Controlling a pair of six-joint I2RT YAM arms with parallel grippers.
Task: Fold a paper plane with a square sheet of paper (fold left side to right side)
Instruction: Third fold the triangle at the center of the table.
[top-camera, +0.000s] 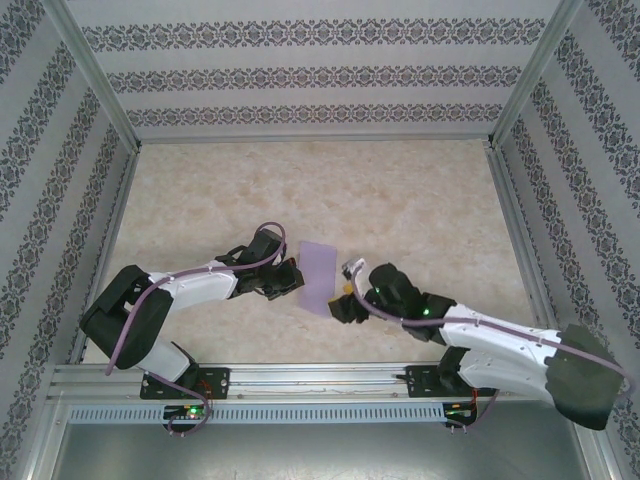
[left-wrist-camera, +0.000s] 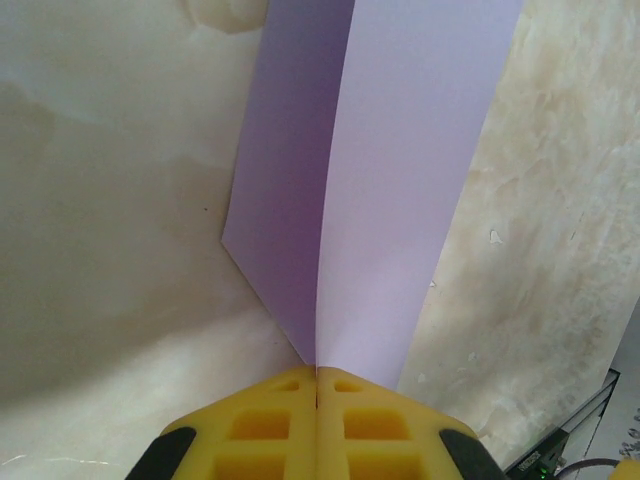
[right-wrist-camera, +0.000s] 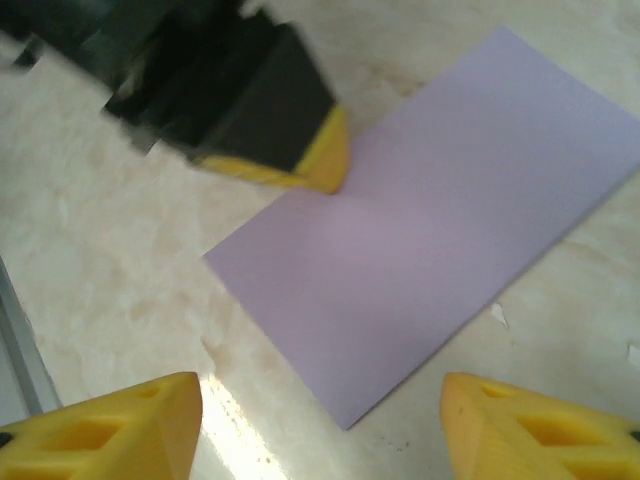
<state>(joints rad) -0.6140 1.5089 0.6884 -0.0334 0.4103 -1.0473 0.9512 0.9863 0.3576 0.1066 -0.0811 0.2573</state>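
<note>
Two layers of the lilac sheet (left-wrist-camera: 400, 180) show in the left wrist view, parting in a narrow V from the left gripper (left-wrist-camera: 317, 372), whose yellow fingers are pressed together, pinching the sheet's edge. The right wrist view shows the sheet as one flat folded rectangle on the table (right-wrist-camera: 120, 260), with the right gripper (right-wrist-camera: 320, 400) spread wide above its near corner. From overhead, the sheet lies between both grippers, near the table's front.
</note>
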